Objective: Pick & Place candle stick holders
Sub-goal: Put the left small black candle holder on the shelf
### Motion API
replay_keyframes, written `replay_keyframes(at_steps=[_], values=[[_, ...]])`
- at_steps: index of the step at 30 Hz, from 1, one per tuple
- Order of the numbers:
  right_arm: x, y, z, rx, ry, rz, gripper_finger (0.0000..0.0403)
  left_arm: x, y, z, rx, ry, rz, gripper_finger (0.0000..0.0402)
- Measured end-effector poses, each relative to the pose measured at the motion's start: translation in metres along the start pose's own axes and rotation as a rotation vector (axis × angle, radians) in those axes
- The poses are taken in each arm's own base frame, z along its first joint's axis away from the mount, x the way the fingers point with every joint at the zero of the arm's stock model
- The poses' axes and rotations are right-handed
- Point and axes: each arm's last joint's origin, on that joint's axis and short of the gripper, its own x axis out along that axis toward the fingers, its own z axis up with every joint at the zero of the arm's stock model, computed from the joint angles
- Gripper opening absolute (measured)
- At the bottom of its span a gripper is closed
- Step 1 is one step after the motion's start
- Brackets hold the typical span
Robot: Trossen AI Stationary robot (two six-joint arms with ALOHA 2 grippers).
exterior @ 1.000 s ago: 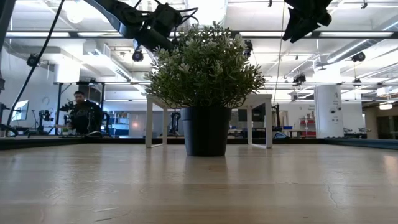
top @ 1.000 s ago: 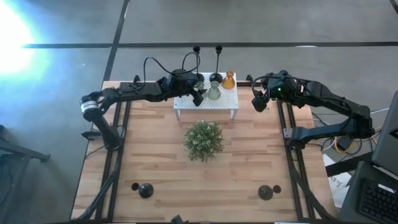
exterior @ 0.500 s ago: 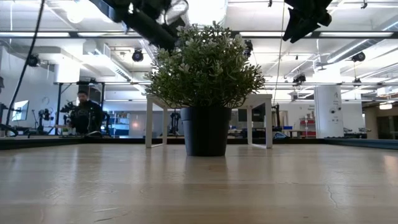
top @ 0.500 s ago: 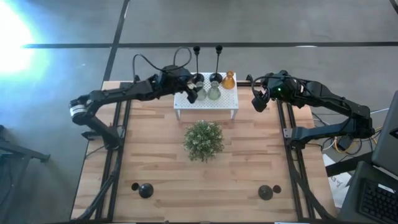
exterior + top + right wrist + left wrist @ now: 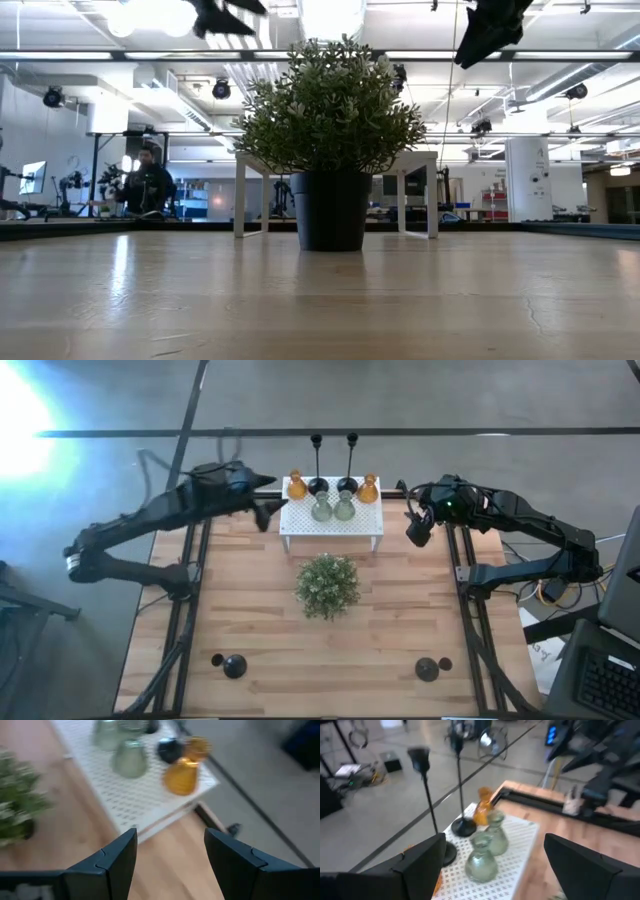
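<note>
on the stand: six candle stick holders are sitting on the white perforated stand (image 5: 331,525) at the far middle of the table (image 5: 400,630): an amber holder (image 5: 296,485) at the left end, another amber holder (image 5: 368,489) at the right end, two tall black holders (image 5: 318,485) (image 5: 348,484) along the far edge, and two pale green glass holders (image 5: 321,510) (image 5: 344,509) side by side nearer the middle.
still waiting: two tall black holders are standing on the near part of the table, one near left (image 5: 233,666) and one near right (image 5: 427,669), well apart from the stand.
progress: judging by this, most of the placing is looking done, with the two tall black ones left to carry over.
left gripper: the left gripper (image 5: 262,515) is hovering just left of the stand; its fingers are spread apart and carrying nothing, as the left wrist view is showing.
right gripper: the right gripper (image 5: 417,528) is waiting just right of the stand, fingers parted and carrying nothing.
plant: the bushy green plant (image 5: 327,584) is standing between the stand and the near holders, so the arms are likely needing to reach around it.
</note>
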Motion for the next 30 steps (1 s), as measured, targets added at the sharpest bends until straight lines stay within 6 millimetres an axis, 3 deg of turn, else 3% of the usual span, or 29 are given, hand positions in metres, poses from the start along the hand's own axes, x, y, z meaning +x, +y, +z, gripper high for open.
replay_keyframes(at_steps=[6,13,17,24,30], values=[[-0.001,0.008,-0.001,-0.077,0.016,0.254,0.0224,-0.058,-0.008,0.005,0.006,-0.066,-0.089,0.0341],[-0.006,0.02,-0.002,-0.122,0.02,0.443,0.0224,-0.1,-0.015,-0.003,0.019,-0.067,-0.207,0.0342],[-0.01,0.028,-0.004,-0.153,0.016,0.482,0.0224,-0.107,-0.018,-0.018,0.037,-0.057,-0.26,0.0341],[-0.017,0.034,-0.006,-0.154,0.01,0.517,0.0224,-0.103,-0.023,-0.071,-0.029,-0.002,-0.337,0.0341],[-0.02,0.032,-0.01,-0.146,0.004,0.516,0.0224,-0.11,-0.024,-0.104,-0.147,0.087,-0.429,0.0341]])
